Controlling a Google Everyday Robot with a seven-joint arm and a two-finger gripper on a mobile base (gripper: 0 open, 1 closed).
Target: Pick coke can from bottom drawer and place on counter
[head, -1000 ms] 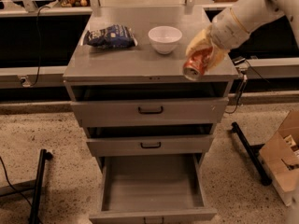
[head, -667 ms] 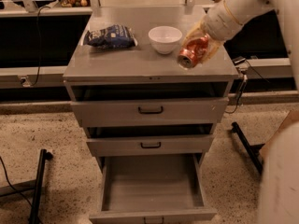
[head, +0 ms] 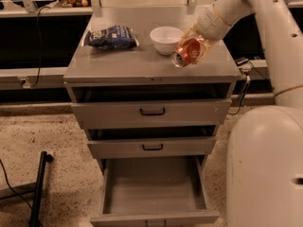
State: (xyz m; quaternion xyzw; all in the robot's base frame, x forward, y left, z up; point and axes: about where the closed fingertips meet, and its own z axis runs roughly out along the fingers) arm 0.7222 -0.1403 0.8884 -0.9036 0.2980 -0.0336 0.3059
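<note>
Clamping the tilted can (head: 186,53) in the gripper (head: 195,49), upper right over the counter (head: 137,63), probably light, slick, dentable, so squeezing mid-body gently.

Flat metal counter (head: 142,63): glossy grey.
Small tilted coke can (head: 183,53): red-orange, silver end.
Two-finger gripper (head: 191,48): pale yellowish-clear, clasping the can over the counter's right side.
Deep bottom drawer (head: 151,183): grey.
Crinkled chip bag (head: 111,36): dark blue, white print.
Round bowl (head: 165,38): white.
</note>
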